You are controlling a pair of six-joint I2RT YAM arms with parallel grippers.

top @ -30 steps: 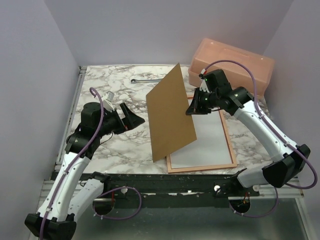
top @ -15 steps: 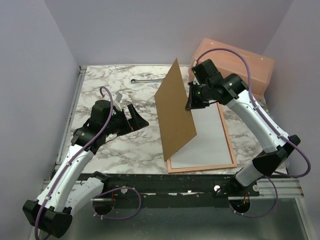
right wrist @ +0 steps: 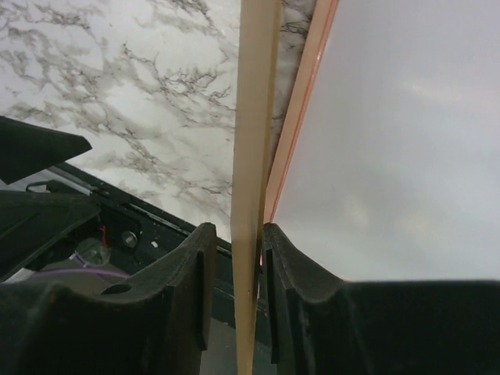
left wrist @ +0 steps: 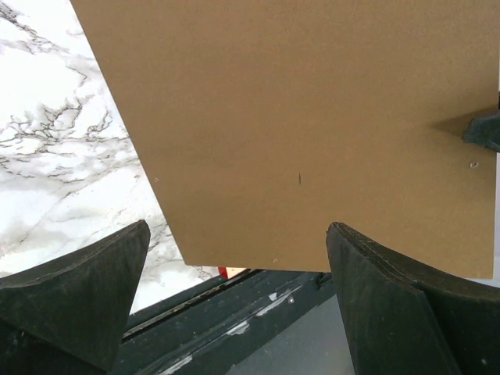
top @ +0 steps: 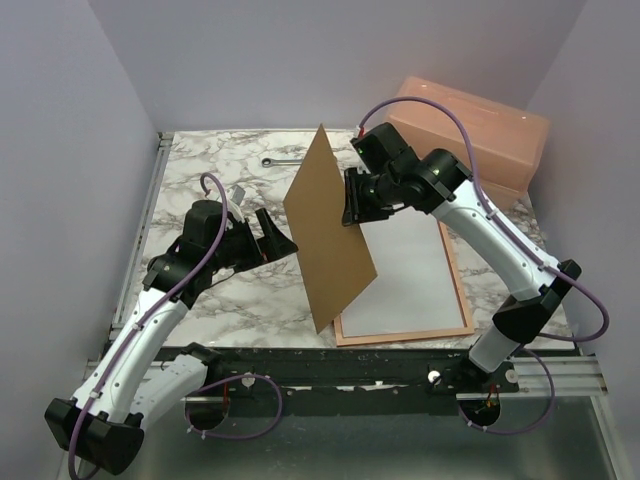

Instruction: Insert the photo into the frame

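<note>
Right gripper (top: 351,203): jaws open around the edge of the brown backing board (top: 330,235). The board stands steeply on edge, its low corner by the frame's near-left corner.

Left gripper (top: 274,234): jaws apart, holding nothing, facing the board's broad face.

Frame (top: 400,339) lies flat on the bench (top: 200,170), right side, pale orange back up. A pale grey sheet (top: 410,275) fills it; cannot tell whether it is the photo or the pane.

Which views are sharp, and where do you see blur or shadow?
Top view: evenly lit and sharp; the right gripper is open at the brown board's edge. Left wrist view: the left gripper has dark, soft fingers; a shadow falls near the board's right edge. Right wrist view: the board's edge looks soft.
</note>
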